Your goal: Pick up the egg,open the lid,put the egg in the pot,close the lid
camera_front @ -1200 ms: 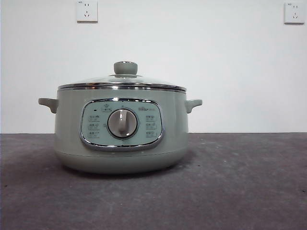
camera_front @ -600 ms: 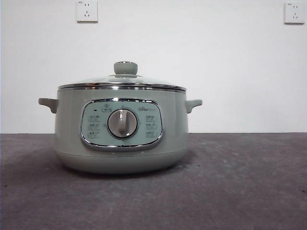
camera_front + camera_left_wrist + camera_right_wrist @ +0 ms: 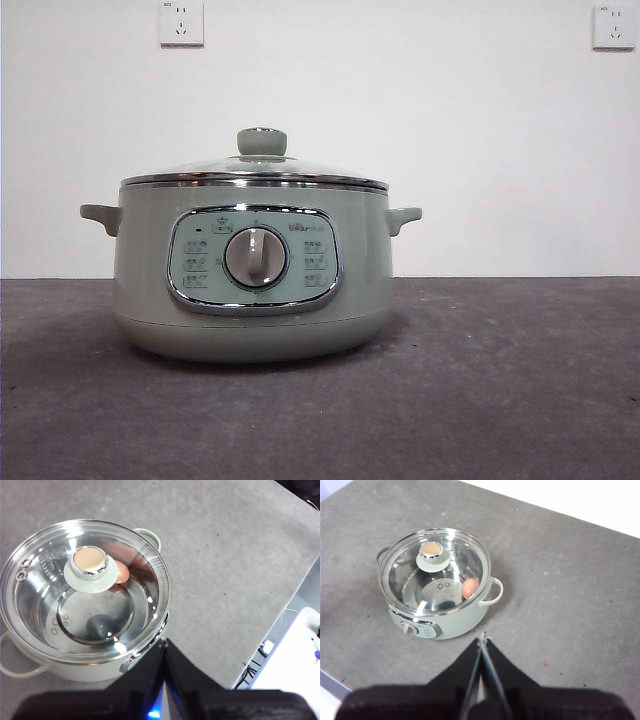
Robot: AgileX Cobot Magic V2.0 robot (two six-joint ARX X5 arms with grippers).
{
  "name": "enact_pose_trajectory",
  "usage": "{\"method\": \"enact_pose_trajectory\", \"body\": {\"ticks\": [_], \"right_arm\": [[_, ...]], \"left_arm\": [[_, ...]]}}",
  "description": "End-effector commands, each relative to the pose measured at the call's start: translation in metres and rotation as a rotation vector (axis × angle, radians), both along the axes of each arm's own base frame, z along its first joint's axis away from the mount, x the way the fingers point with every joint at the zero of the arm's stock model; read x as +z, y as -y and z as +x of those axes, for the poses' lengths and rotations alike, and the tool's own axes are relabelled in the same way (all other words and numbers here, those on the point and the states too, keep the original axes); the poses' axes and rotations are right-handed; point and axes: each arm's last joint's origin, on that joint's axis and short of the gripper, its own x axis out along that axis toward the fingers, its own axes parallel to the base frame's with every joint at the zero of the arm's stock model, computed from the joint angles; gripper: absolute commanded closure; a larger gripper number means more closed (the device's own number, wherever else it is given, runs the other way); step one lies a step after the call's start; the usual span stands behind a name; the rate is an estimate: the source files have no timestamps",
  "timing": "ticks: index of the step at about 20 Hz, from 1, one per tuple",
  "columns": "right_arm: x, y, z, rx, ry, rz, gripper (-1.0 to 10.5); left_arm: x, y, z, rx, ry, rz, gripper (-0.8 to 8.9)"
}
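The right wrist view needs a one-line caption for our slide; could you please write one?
Small brown-orange egg inside the sage-green electric pot under its closed glass lid; right hand shut, apart from it.

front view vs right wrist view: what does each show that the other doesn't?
Only the front view: the pot's control panel face-on with its silver dial, and two wall sockets behind.

Only the right wrist view: the egg lying inside the pot under the glass, near the side wall, and the right gripper, jaws shut, empty, held above the table short of the pot.

Both: the pot standing on the grey table with the lid seated on it, knob on top, and no gripper touching it.
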Motion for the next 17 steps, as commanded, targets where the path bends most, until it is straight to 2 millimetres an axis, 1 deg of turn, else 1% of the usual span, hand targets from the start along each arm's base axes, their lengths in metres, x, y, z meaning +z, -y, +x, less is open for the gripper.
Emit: {"method": "enact_pose_trajectory", "body": {"ticks": [1,5,9,13,17], "right_arm": [[-0.003,0.000,0.000,-0.010,-0.026,-0.016,9.5],[-0.004,-0.003,0.003,-0.010,-0.033,-0.022,9.5],[-0.005,-0.005,0.006,-0.020,-0.036,-0.035,9.5],[-0.006,-0.007,0.009,-0.024,-0.041,-0.043,9.5],[-0.007,-0.011,0.014,-0.025,-0.052,-0.053,9.5]], "left_arm": [[-0.002,0.000,0.000,0.003,-0.014,-0.005,8.17],[-0.002,0.000,0.000,0.003,-0.012,-0.007,8.17],[0.002,0.001,0.003,0.006,0.042,-0.019,8.17],[0.003,0.001,0.004,0.010,0.054,-0.024,8.17],[0.008,-0.003,0.008,0.039,0.152,-0.011,8.17]]}}
